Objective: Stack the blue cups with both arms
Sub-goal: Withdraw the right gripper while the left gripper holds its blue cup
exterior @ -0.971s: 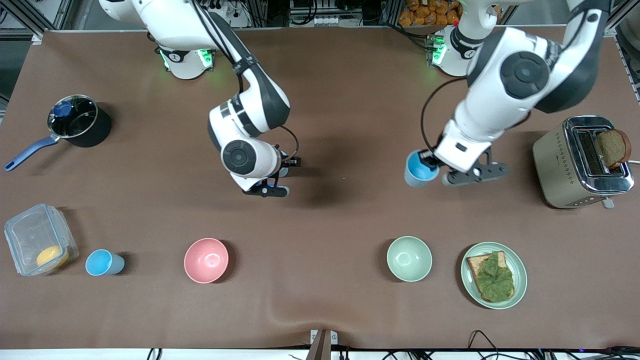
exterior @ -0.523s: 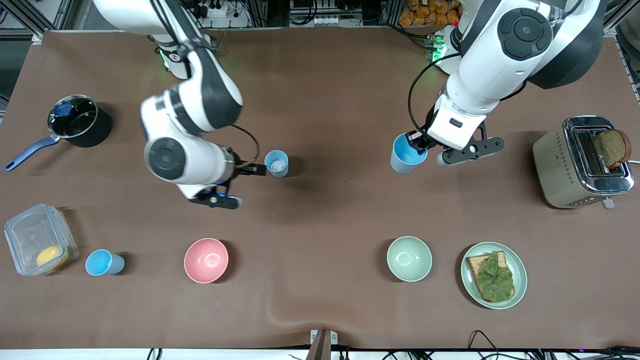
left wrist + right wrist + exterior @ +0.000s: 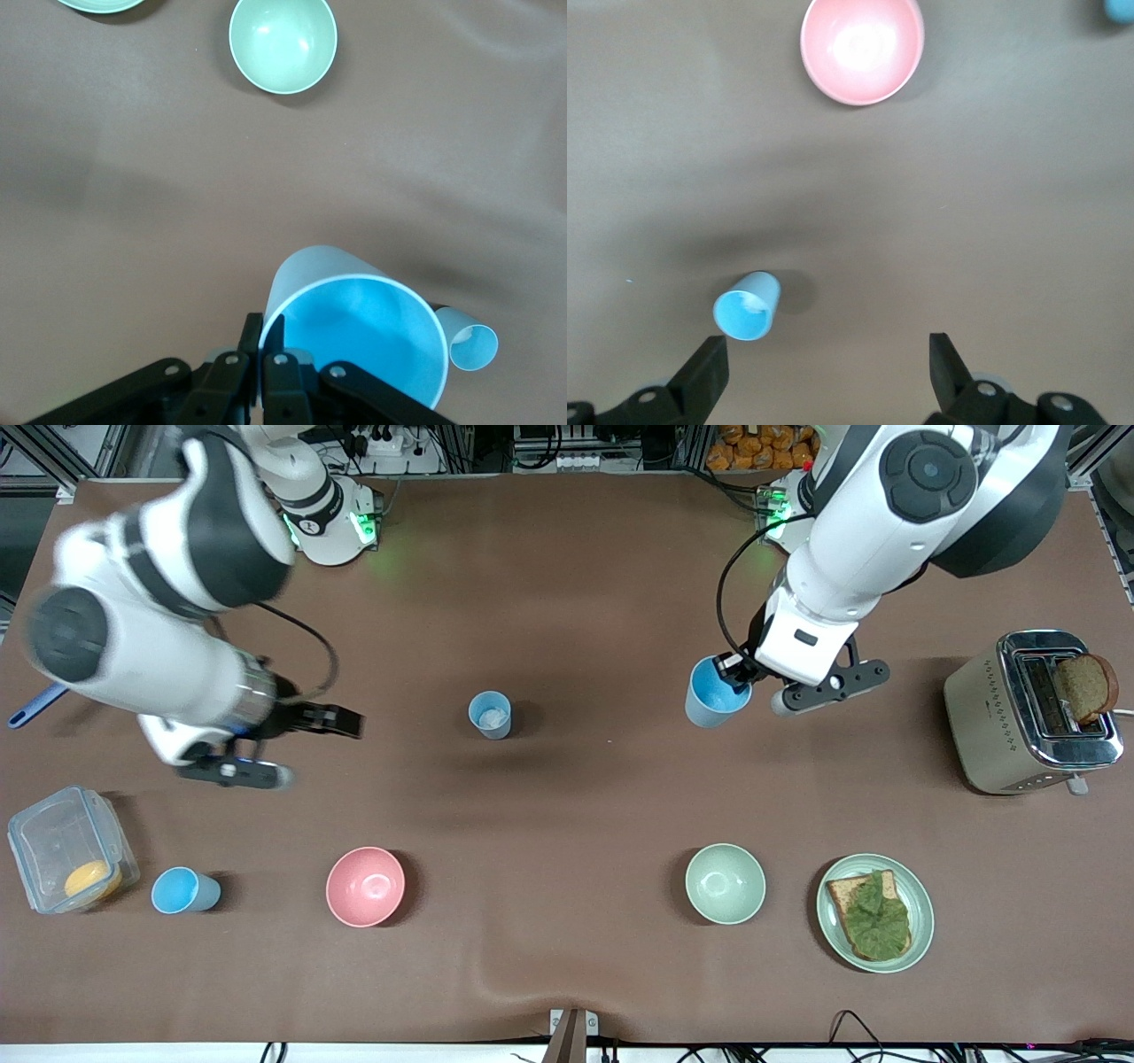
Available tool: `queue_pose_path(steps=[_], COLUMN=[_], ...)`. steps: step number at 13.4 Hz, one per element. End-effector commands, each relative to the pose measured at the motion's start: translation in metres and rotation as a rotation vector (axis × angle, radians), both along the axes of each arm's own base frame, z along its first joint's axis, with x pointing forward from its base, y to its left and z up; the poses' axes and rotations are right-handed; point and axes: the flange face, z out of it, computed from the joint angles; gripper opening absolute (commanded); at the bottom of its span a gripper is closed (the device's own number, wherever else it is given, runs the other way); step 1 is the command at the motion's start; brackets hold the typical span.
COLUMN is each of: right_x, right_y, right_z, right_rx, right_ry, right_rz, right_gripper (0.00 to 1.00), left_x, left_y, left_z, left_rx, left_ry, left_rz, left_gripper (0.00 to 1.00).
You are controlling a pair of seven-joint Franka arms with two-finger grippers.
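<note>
Up in the air, the left gripper [image 3: 740,676] is clamped on the rim of a blue cup [image 3: 709,693] with a bright sky-blue inside, holding it over bare brown table [image 3: 585,584] toward the left arm's end. The left wrist view shows the two fingers [image 3: 270,341] pinched together on the cup's wall, one inside and one outside, with the cup's mouth [image 3: 363,332] open toward the camera.

A second blue cup [image 3: 490,714], whitish-pale inside, stands upright and alone on the table near its middle, between the two grippers and apart from both. It also shows small at the edge of the left wrist view [image 3: 472,339], just past the held cup, and in the right wrist view [image 3: 747,306].

The right gripper [image 3: 341,722] hangs over the table toward the right arm's end, near the pale-inside cup but well clear of it. Its fingers [image 3: 706,376] are spread wide apart with nothing between them.

A third blue cup [image 3: 183,891] stands nearer to the front camera, just beside a clear plastic container [image 3: 69,848] holding something yellow. A pink bowl [image 3: 366,886] and a pale green bowl [image 3: 725,883] sit in that same near row, with a plate [image 3: 921,911] carrying a leaf-topped slice of bread beside the green bowl. A toaster [image 3: 1032,713] with a dark slice stands at the left arm's end.
</note>
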Motion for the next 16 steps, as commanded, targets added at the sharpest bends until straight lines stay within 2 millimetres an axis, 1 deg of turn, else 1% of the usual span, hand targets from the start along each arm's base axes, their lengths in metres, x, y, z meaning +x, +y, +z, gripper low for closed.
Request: queue_pose_path(steps=[1, 2, 3, 4, 6, 7, 8, 9, 10, 11, 13, 16], right_x=[-0.027, -0.033, -0.040, -0.042, -0.047, -0.048, -0.052, -0.054, -0.055, -0.057, -0.053, -0.053], right_y=[-0.070, -0.093, -0.108, -0.126, -0.148, -0.159, -0.166, -0.169, -0.169, -0.169, -0.179, -0.180], right_z=[0.027, 0.042, 0.053, 0.061, 0.070, 0.080, 0.083, 0.087, 0.088, 0.090, 0.085, 0.088], right_rx=[0.006, 0.006, 0.003, -0.013, -0.031, -0.056, -0.085, -0.104, -0.110, -0.111, -0.128, -0.129], right_ry=[-0.045, -0.058, -0.045, -0.044, -0.025, -0.035, -0.025, -0.022, -0.018, -0.021, -0.025, -0.041], right_rz=[0.099, 0.081, 0.060, 0.040, 0.010, -0.005, -0.008, -0.010, -0.010, -0.009, -0.025, -0.026], right_gripper=[1.00, 1.00, 1.00, 1.00, 1.00, 1.00, 1.00, 1.00, 1.00, 1.00, 1.00, 1.00], left_x=[-0.010, -0.009, -0.008, -0.008, -0.008, -0.008, -0.007, -0.008, -0.008, -0.011, -0.013, -0.012], left_y=[-0.002, 0.000, 0.001, 0.000, -0.001, -0.002, -0.004, -0.005, -0.005, -0.012, -0.015, -0.017], left_z=[0.011, 0.012, 0.012, 0.011, 0.011, 0.013, 0.019, 0.020, 0.020, 0.023, 0.027, 0.028], left_rx=[-0.011, -0.011, -0.011, -0.011, -0.012, -0.015, -0.024, -0.024, -0.025, -0.031, -0.035, -0.037], left_ry=[0.015, 0.011, 0.011, 0.015, 0.013, 0.010, -0.001, 0.000, -0.001, -0.005, -0.015, -0.016], left_rz=[0.023, 0.023, 0.021, 0.023, 0.022, 0.022, 0.021, 0.023, 0.027, 0.018, 0.005, 0.003], left_gripper=[0.00, 0.00, 0.00, 0.00, 0.00, 0.00, 0.00, 0.00, 0.00, 0.00, 0.00, 0.00])
